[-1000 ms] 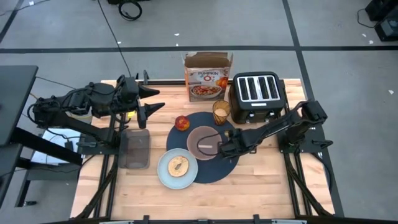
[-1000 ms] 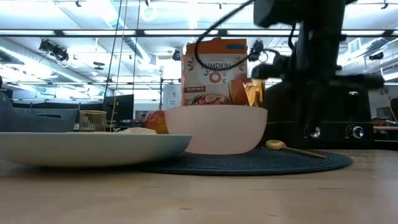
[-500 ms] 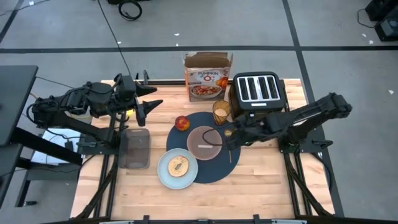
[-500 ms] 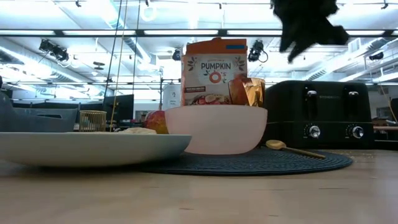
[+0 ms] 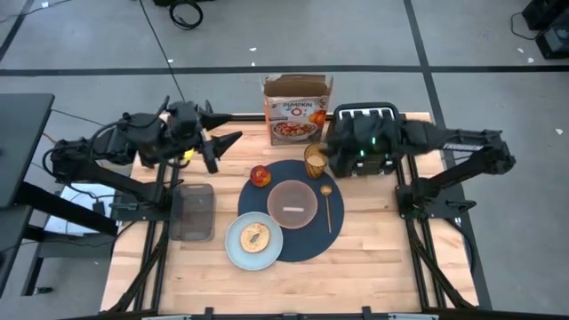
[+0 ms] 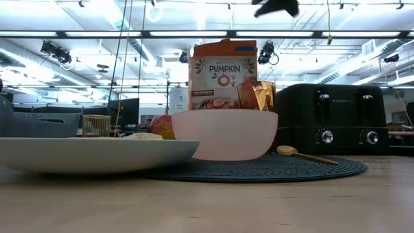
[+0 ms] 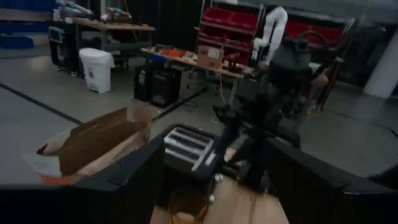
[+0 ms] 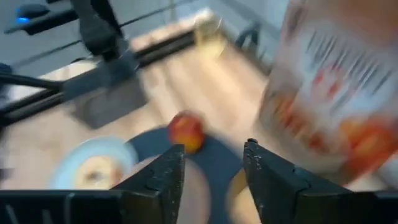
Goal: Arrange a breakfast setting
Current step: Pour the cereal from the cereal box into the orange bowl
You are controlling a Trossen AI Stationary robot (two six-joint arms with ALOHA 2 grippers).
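On the round dark-blue placemat [image 5: 307, 240] sit the pinkish bowl [image 5: 293, 203], the red apple [image 5: 260, 175], the amber glass [image 5: 315, 160] and the gold spoon [image 5: 326, 200], which lies flat to the right of the bowl [image 6: 224, 134]. The pale-blue plate [image 5: 254, 241] with a bagel overlaps the mat's near left edge. My right gripper [image 8: 214, 177] hangs open and empty high over the toaster's left end [image 5: 331, 147]. It shows at the top of the low view [image 6: 275, 6]. My left gripper [image 5: 229, 133] waits open, raised at the far left.
The black toaster [image 5: 366, 133] and the orange-and-white cereal box [image 5: 298, 111] stand along the far edge. A grey container [image 5: 194, 212] lies left of the plate. Bare wood shows along the near edge and to the right of the mat.
My right gripper has risen from just above the placemat beside the bowl, rolled, and drawn back toward the far edge until it hangs over the toaster. The spoon has stayed lying on the mat where the gripper was.
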